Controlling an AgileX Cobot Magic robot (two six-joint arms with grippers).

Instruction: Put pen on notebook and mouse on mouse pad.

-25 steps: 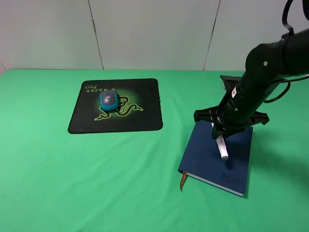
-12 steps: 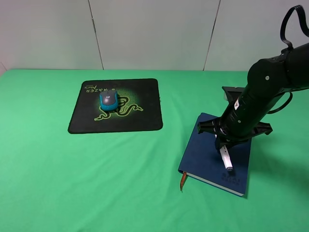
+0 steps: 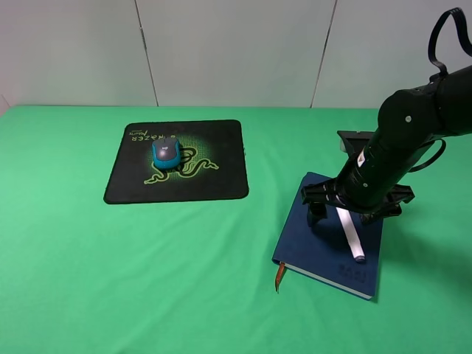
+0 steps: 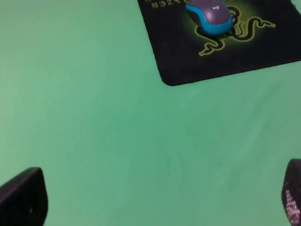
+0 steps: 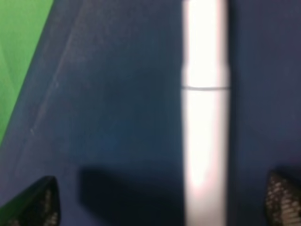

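On the left of the green worktop (image 3: 110, 280) the mouse pad (image 3: 214, 181) lies flat with the mouse (image 3: 167, 153) sitting on its printed logo, so I judge that half of the job is done. My left pincer (image 4: 155, 202) hangs above bare cloth near the pad's corner, its two dark fingertips (image 4: 21, 197) set wide apart and holding nothing. Moving right, the notebook (image 3: 310, 236) lies closed with its orange ribbon poking out at the near corner, and the pen (image 3: 351, 236) lies flat on the cover, pointing along the book's length toward the near edge. My right pincer (image 3: 352, 210) hovers just over the pen's upper end; from my right wrist camera I see the pen's white barrel running between my fingertips (image 5: 37, 202), which stand wide on either side with a clear gap to it, so I am not gripping it. The step in hand looks like the release of the pen. The next move, as I judge it, calls for a straight lift clear of the barrel, without nudging it, so it does not roll off the cover
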